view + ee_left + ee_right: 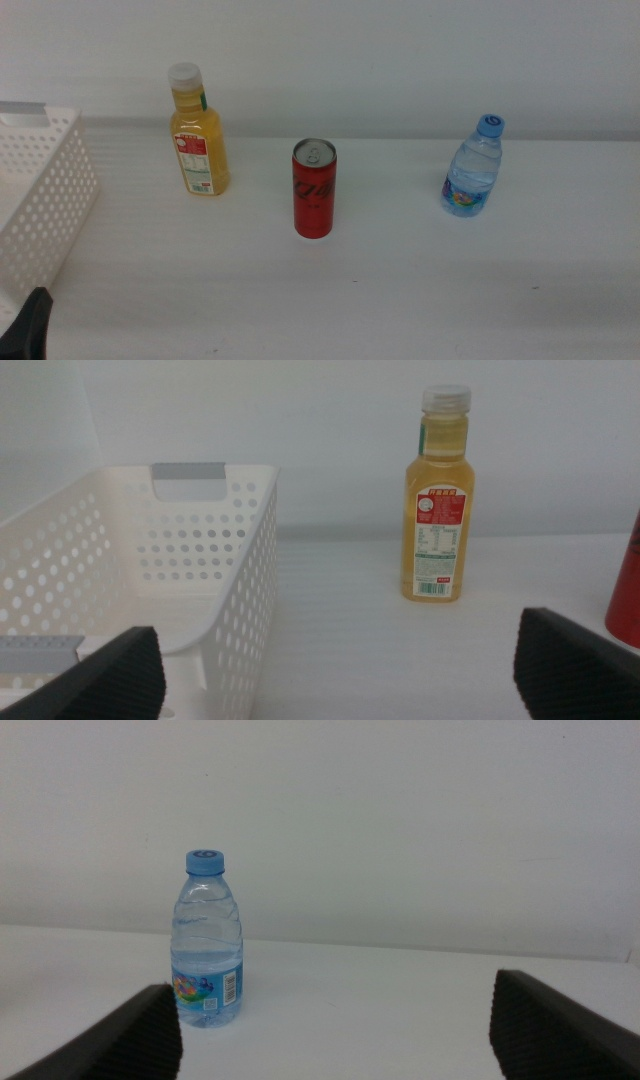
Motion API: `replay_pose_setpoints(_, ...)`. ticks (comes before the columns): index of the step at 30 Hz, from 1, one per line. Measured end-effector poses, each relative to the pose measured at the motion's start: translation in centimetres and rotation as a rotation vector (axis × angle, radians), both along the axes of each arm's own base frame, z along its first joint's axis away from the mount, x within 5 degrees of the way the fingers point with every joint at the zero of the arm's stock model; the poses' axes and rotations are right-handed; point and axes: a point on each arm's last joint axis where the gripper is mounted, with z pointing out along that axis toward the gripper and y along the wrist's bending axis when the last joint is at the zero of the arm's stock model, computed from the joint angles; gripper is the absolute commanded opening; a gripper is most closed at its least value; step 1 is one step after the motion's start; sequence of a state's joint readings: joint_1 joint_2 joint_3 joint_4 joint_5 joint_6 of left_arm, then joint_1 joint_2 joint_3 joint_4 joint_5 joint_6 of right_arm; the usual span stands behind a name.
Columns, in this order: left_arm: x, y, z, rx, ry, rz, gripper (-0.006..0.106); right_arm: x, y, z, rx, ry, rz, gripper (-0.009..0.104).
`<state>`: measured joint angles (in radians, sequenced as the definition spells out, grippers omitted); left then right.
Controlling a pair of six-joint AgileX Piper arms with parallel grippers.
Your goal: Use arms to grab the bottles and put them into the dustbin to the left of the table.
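Two bottles and a can stand upright on the white table (pixel 400 290). The yellow juice bottle (pixel 198 132) (pixel 439 500) with a white cap is at the back left. In the middle stands the slim red soda can (pixel 314 189), its edge showing in the left wrist view (pixel 628 595). The clear blue-capped water bottle (pixel 473 168) (pixel 208 942) is at the right. The white perforated dustbin (pixel 45 205) (pixel 245 575) sits at the left edge. My left gripper (pixel 340 685) is open, raised by the dustbin, only a dark tip (pixel 32 325) showing in the middle view. My right gripper (pixel 335 1045) is open, facing the water bottle, outside the middle view.
A pale wall (pixel 400 60) runs behind the table. Bare tabletop lies between the bottles and the can and along the front. The dustbin has grey handles (pixel 188 470) and holds nothing visible.
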<state>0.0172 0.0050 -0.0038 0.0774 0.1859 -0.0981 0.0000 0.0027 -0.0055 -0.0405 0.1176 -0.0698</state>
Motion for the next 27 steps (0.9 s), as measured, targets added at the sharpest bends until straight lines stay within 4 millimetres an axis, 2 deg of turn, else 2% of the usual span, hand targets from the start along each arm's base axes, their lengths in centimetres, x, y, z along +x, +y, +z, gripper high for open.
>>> replay_pose_setpoints(12, 0.3, -0.2, 0.5, 0.001, -0.047, -0.035, 0.094, 0.0, 0.0, 0.0, 0.000, 0.000, 0.000, 0.082)
replay_pose_setpoints(17, 1.5, -1.0, 0.6, -0.001, -0.014, -0.138, 0.094, 0.0, 0.0, 0.0, 0.000, 0.000, 0.000, 0.082)
replay_pose_setpoints(27, 4.1, -3.6, -0.8, 0.016, 0.149, -0.363, 0.094, 0.0, 0.0, 0.0, 0.000, 0.000, 0.000, 0.082)
